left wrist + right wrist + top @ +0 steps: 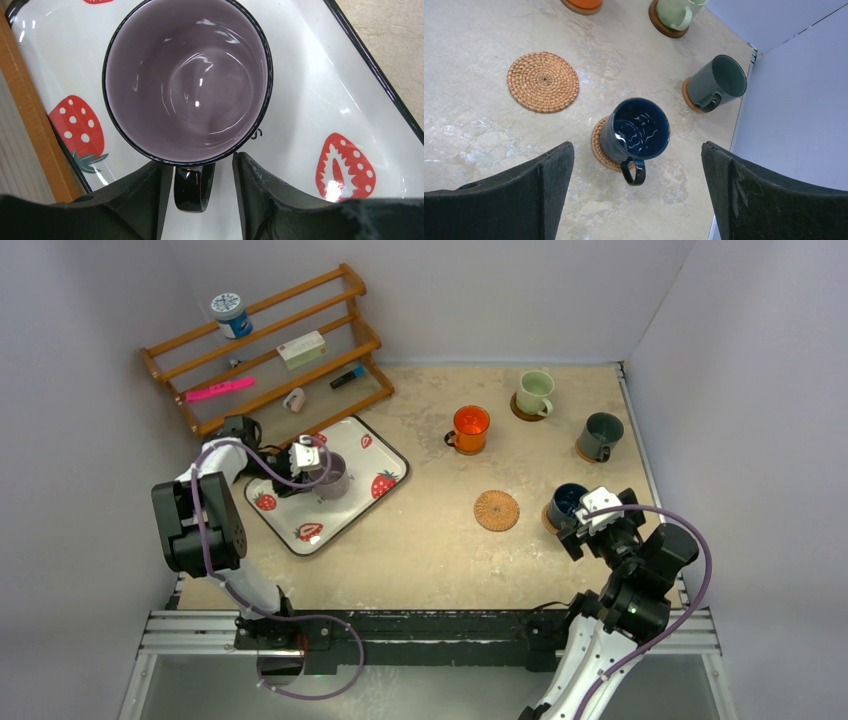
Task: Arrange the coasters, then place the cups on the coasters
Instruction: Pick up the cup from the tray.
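Note:
A translucent purple-grey cup [332,477] [187,80] stands on the strawberry-print tray [392,452] [310,100]. My left gripper [318,470] [199,165] straddles its dark handle [194,190]. The left finger is against the handle, a gap shows on the right side, and the gripper is open. My right gripper [590,516] [636,148] hangs wide open above the dark blue cup [568,502] [641,130], which sits on a coaster [598,145]. A bare wicker coaster [496,510] [543,81] lies beside it. The orange [470,427], pale green [535,392] and dark grey-green [602,435] cups each sit on a brown coaster.
A wooden rack [270,350] stands at the back left, just behind the tray. It holds a blue-and-white lidded jar [231,315], a white box [301,348] and a pink item [218,391]. White walls close in the table at the back and right.

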Controlling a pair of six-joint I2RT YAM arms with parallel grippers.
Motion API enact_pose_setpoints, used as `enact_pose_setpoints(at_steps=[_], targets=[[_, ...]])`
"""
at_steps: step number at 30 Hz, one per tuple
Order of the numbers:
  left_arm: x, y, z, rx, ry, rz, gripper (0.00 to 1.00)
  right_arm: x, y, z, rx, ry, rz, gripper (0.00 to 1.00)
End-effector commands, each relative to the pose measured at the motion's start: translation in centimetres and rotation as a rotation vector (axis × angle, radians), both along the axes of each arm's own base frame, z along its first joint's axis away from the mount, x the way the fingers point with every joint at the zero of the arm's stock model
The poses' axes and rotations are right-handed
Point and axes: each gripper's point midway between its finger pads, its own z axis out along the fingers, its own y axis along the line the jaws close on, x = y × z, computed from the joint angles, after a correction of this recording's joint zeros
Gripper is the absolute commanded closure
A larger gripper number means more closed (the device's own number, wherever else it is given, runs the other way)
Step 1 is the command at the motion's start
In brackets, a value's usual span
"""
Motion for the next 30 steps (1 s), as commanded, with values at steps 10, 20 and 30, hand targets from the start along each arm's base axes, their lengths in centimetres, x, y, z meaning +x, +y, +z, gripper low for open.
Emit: enact_pose_setpoints(at_steps=[10, 20, 30], targets=[[1.4, -0.7, 1.4, -0.055, 0.008, 0.007, 0.67, -0.2, 0.4, 0.2, -0.009, -0.014, 0.023, 0.01], [1.6, -0.7, 1.9, -0.053, 0.010, 0.014, 1.00, -0.2, 0.5, 0.2, -0.007, -0.013, 0.026, 0.01], [1.9, -1.6, 5.4, -0.120, -0.029, 0.036, 1.00, -0.2, 0.5, 0.2, -0.008, -0.014, 0.026, 0.01]])
